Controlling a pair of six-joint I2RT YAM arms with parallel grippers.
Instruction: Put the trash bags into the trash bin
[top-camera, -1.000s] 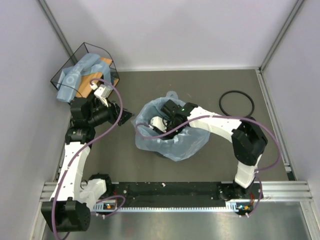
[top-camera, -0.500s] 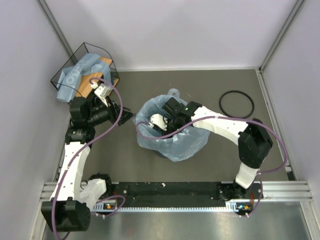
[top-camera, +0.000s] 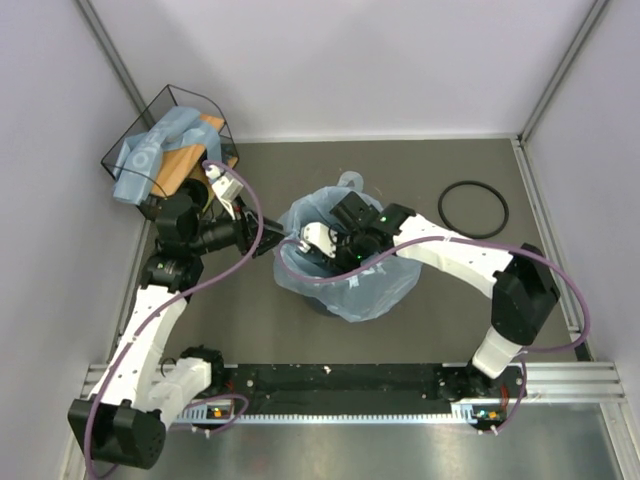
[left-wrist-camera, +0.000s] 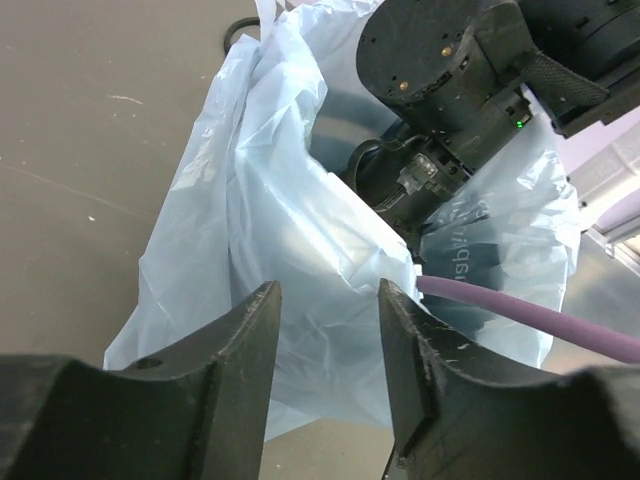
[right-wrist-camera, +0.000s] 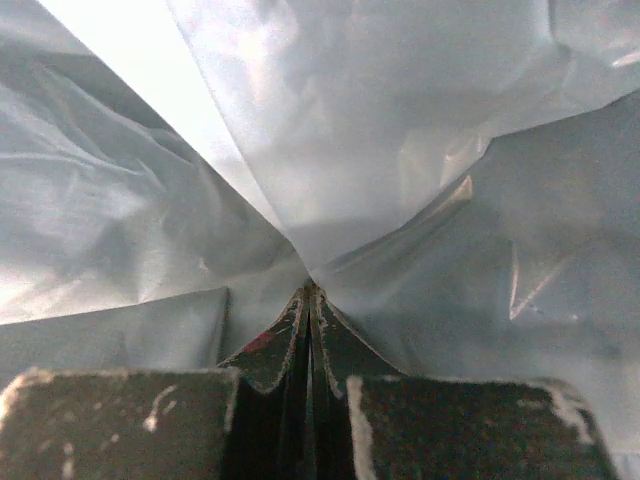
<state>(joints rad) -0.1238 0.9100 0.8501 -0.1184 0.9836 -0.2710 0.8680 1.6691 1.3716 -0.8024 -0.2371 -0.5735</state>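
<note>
On the table (top-camera: 400, 180): trash bag (top-camera: 375, 285) over trash bin (top-camera: 322, 303), half seated

In the middle of the table, find the trash bag draped over the trash bin, hiding all but a dark patch of wall, skirt spilling onto the table. Inside its mouth, note the right gripper (right-wrist-camera: 308, 296), jaws fully closed, tips buried where creases meet; pinching or merely pressing, cannot tell. Just left of the bag, see the left gripper (left-wrist-camera: 328, 300) aimed at its flank, jaws about half apart, gripping nothing, film just ahead. Expect almost no weight: limp, crinkly, slick film, likely to tear if yanked, slip from a loose pinch, and billow back after pushing. Take hold at a gathered fold near the upper edge, several layers together, never one taut sheet
</note>
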